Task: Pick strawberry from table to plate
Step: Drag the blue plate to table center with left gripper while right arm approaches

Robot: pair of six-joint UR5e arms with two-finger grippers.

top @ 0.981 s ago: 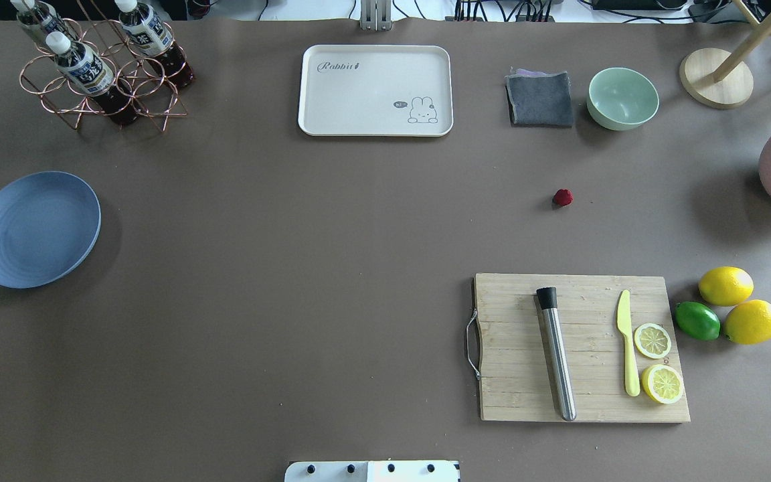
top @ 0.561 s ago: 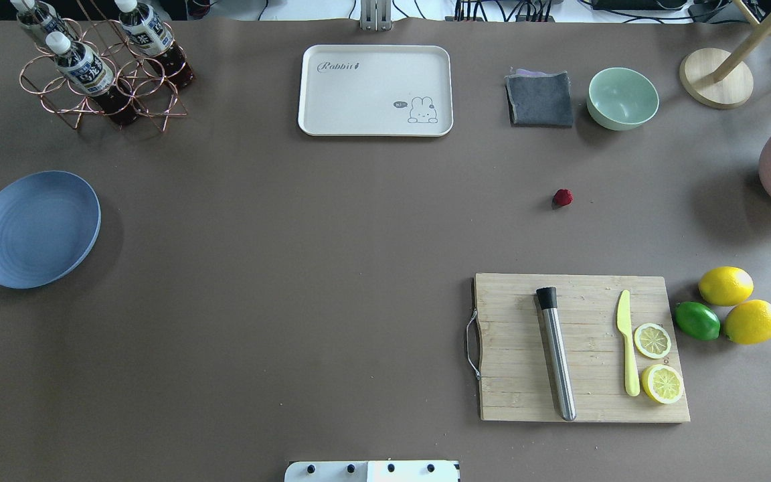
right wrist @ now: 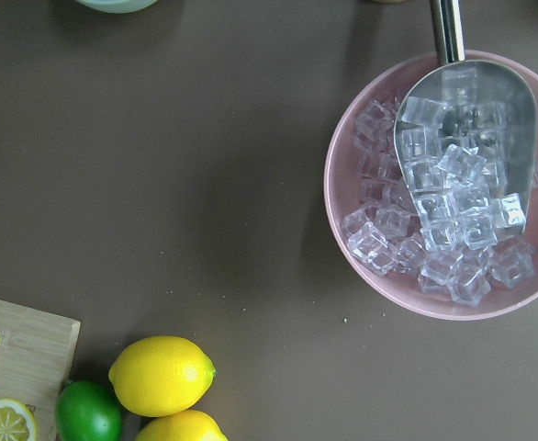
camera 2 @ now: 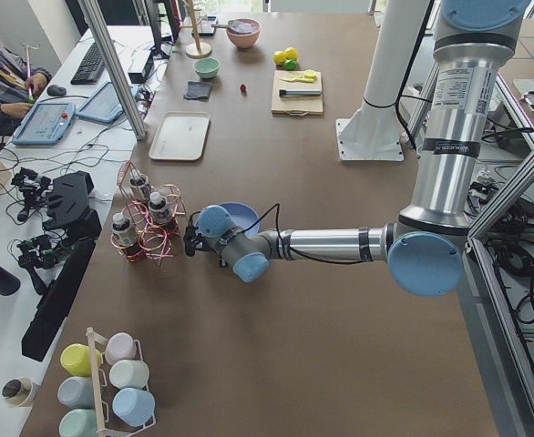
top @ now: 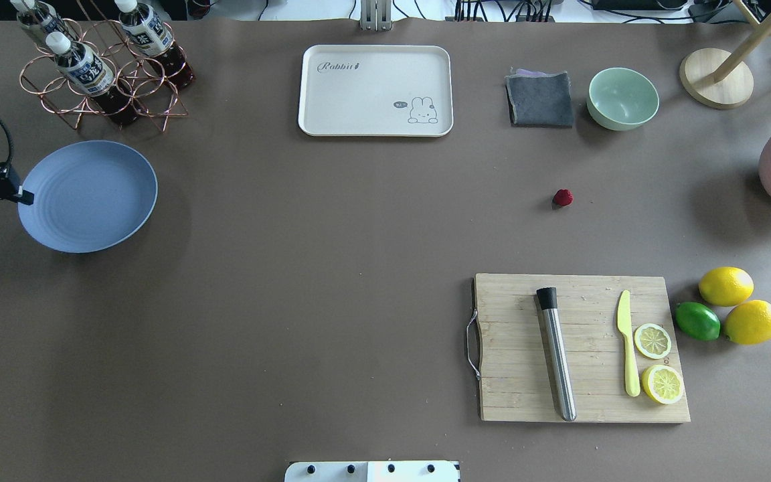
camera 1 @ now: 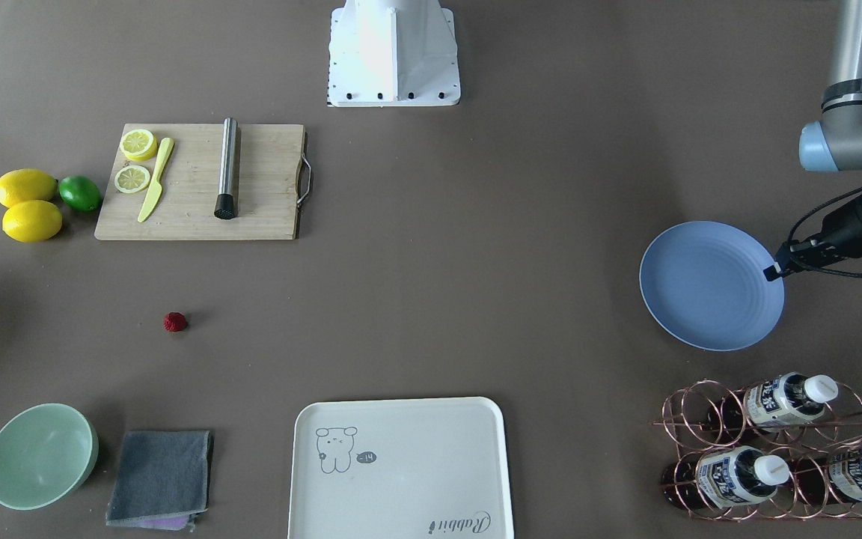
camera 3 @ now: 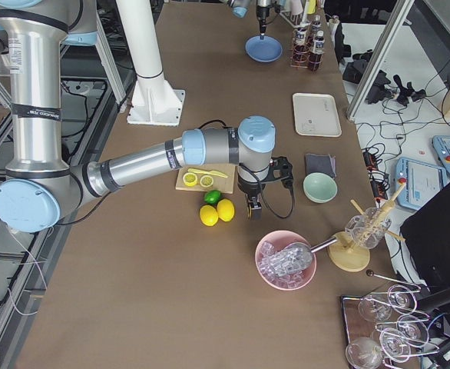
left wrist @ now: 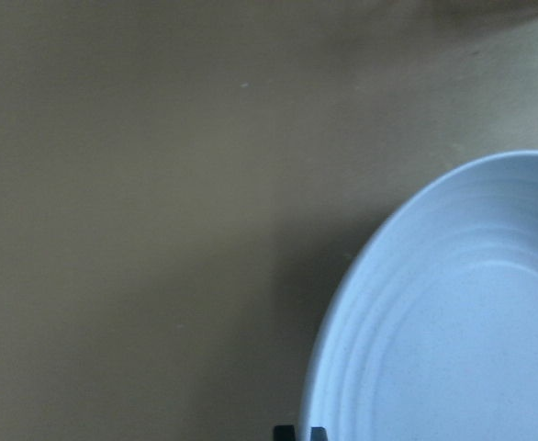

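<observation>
My left jaws are clamped on the rim of the blue plate [top: 91, 201]. The plate seems to hang a little clear of the tabletop [top: 332, 268], with its shadow thrown off to one side. In the left wrist view the ringed rim runs right down to the dark fingertips [left wrist: 285, 434] at the bottom edge. The left arm [camera 2: 331, 244] reaches out nearly level to hold it there. The copper wire rack of bottles [top: 101, 73] stands near these jaws, just past the plate's far edge.

The strawberry [top: 563, 197] is well apart from the left jaws, across the tabletop on the right arm's half. It lies alone on the bare covering, between the mint-green bowl [top: 623, 98] with the grey cloth [top: 540, 100] beside it and the wooden cutting board [top: 519, 348].

The right arm [camera 3: 148, 161] shows only from the side camera, so I cannot tell whether the right jaws are parted or closed. They hang over the tabletop just beside the lemons [right wrist: 162, 375], between them and the pink bowl of ice cubes [right wrist: 333, 197]. A metal scoop [right wrist: 471, 110] rests in that bowl.
</observation>
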